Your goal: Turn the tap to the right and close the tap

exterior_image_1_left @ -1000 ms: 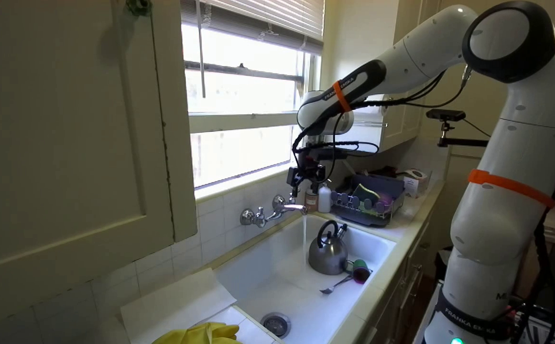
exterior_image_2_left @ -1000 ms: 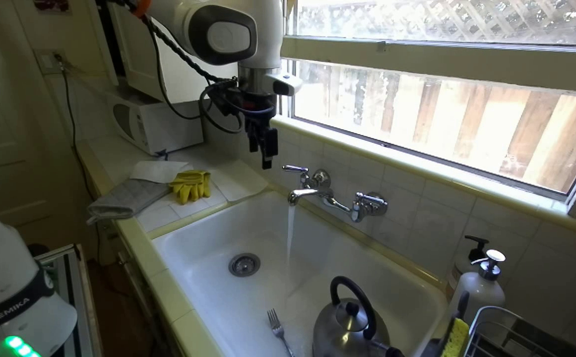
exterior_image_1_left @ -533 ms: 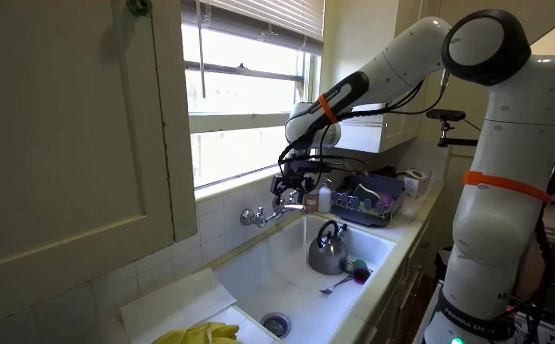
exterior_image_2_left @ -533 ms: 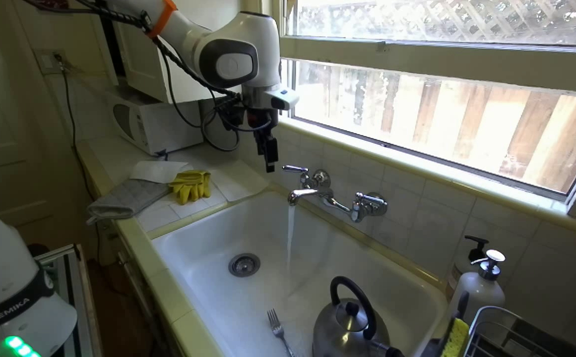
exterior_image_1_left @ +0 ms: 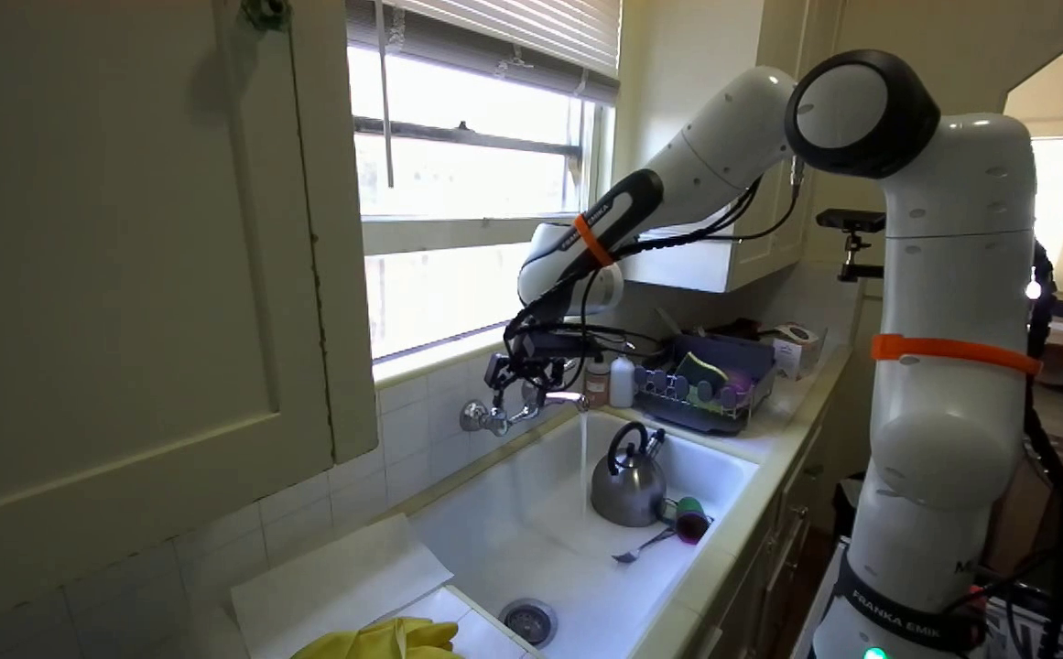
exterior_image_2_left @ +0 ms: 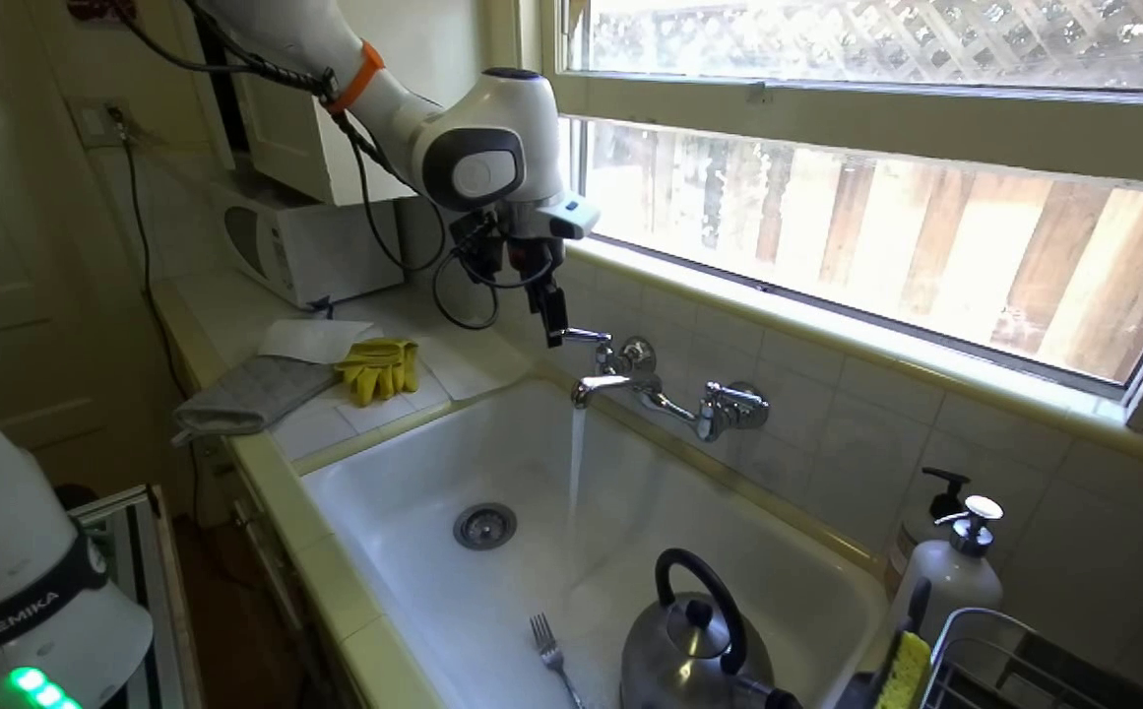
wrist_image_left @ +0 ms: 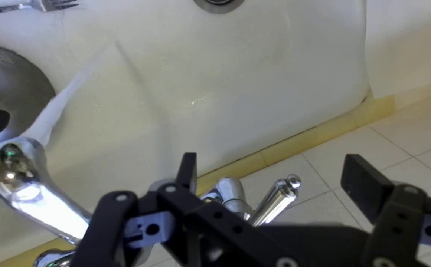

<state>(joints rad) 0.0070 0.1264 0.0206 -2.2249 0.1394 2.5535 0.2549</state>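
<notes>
Currently one hand (wrist_image_left: 273, 170), two fingers (wrist_image_left: 363, 185) apart, hangs near one running tap (exterior_image_2_left: 636, 379).

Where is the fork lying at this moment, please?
The fork lies on the bottom of the sink, to the left of the kettle in an exterior view. In the wrist view, it shows in the top left corner.

In an exterior view, from the tap (exterior_image_2_left: 620, 381): gloves (exterior_image_2_left: 377, 371) on the worktop (exterior_image_2_left: 315, 433) at nine o'clock, soap dispenser (exterior_image_2_left: 950, 581) at four; in the sink (exterior_image_2_left: 394, 512), drain (exterior_image_2_left: 484, 527) at seven, fork (exterior_image_2_left: 549, 652) at six, kettle (exterior_image_2_left: 674, 650) at the fork's three.
</notes>
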